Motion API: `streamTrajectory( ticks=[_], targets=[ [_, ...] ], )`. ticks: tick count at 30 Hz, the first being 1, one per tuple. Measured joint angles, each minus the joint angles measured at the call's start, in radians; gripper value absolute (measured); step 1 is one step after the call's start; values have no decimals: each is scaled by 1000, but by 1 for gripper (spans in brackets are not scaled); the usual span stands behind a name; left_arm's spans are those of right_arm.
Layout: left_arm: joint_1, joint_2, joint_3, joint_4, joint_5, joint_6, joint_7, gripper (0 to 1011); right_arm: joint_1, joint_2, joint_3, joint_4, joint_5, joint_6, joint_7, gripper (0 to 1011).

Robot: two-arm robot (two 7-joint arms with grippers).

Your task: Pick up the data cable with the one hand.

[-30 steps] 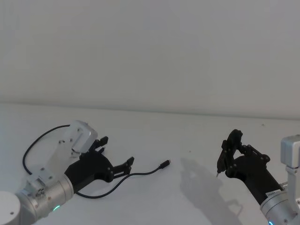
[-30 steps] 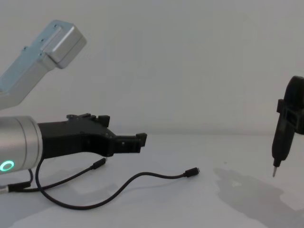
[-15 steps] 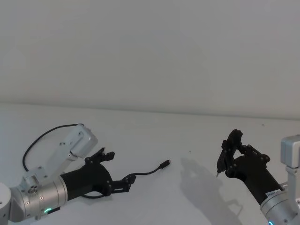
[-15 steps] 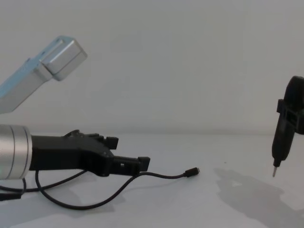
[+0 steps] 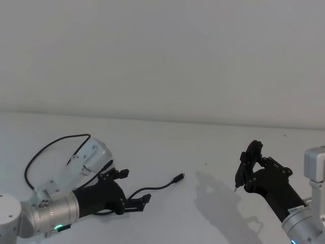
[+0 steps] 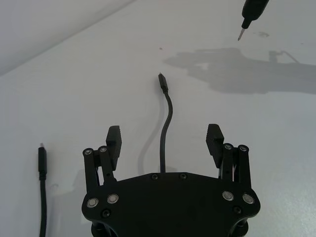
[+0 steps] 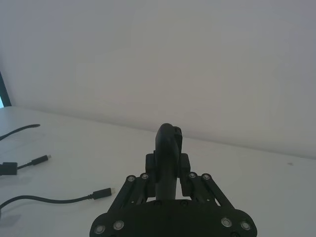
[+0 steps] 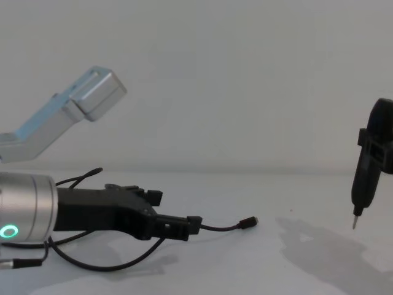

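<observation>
At about 7 o'clock on the white table [image 5: 177, 147], the left gripper [image 5: 133, 187] lies low over the surface, pointing toward 2 o'clock. Its wrist shows a green ring. Its two black fingers [image 6: 113, 140] are spread wide apart, holding nothing.

In the left wrist view the cable [image 6: 168, 111] runs straight up the gap between the fingers, clear of both, and passes under the gripper's body. One small plug [image 5: 179, 177] lies on the table ahead of the fingertips, toward 2 o'clock from the gripper, near the middle of the table. From there the cord curves back to the gripper. In the chest view the cable [image 8: 224, 227] rests flat on the table, the plug just past the tip of the nearer finger, and the rest loops back beneath the gripper. The other plug [image 6: 42, 160] lies on the table beside the gripper, outside its fingers.

A thicker black wire [image 5: 31, 162] arcs off the left arm toward 9 o'clock.

The right gripper [image 5: 247, 165] hangs above the table at about 4 o'clock, well apart from the cable, holding a black pen-like tool with its thin pointed tip aimed down.
</observation>
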Motion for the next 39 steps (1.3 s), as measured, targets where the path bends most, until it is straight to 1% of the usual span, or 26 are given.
streamTrajectory(
  ticks=[3, 5, 8, 12, 16, 17, 27, 30, 33, 35, 37, 38, 39],
  targets=[
    [-15, -16, 11, 25, 6, -5, -5, 1001, 0, 0, 0, 0, 0, 0, 0, 275],
    [-17, -19, 13, 29, 7, -5, -6, 1001, 0, 0, 0, 0, 0, 0, 0, 275],
    [-34, -34, 28, 53, 13, -6, -15, 1001, 0, 0, 0, 0, 0, 0, 0, 275],
    [-48, -44, 42, 73, 21, -3, -22, 1001, 0, 0, 0, 0, 0, 0, 0, 274],
    [-57, -51, 52, 86, 29, 2, -26, 1001, 0, 0, 0, 0, 0, 0, 0, 275],
    [-64, -55, 59, 95, 35, 5, -28, 1001, 0, 0, 0, 0, 0, 0, 0, 274],
    [-80, -67, 76, 118, 49, 12, -34, 997, 0, -1, 1, 0, 0, 0, 0, 274],
    [-82, -69, 78, 122, 51, 13, -35, 955, 0, -1, 1, 0, -1, -1, 1, 274],
    [-84, -71, 80, 125, 54, 14, -36, 886, 0, -2, 1, -1, -2, -1, 2, 275],
    [-85, -72, 82, 127, 54, 14, -36, 822, -1, -2, 2, -1, -2, -1, 2, 274],
    [-87, -72, 83, 129, 55, 15, -36, 792, -1, -2, 2, -2, -3, -2, 3, 275],
    [-87, -73, 83, 129, 56, 15, -37, 728, -1, -2, 2, -2, -3, -2, 3, 275],
    [-88, -73, 84, 130, 56, 15, -37, 712, -1, -2, 2, -2, -3, -2, 4, 275]
  ],
)
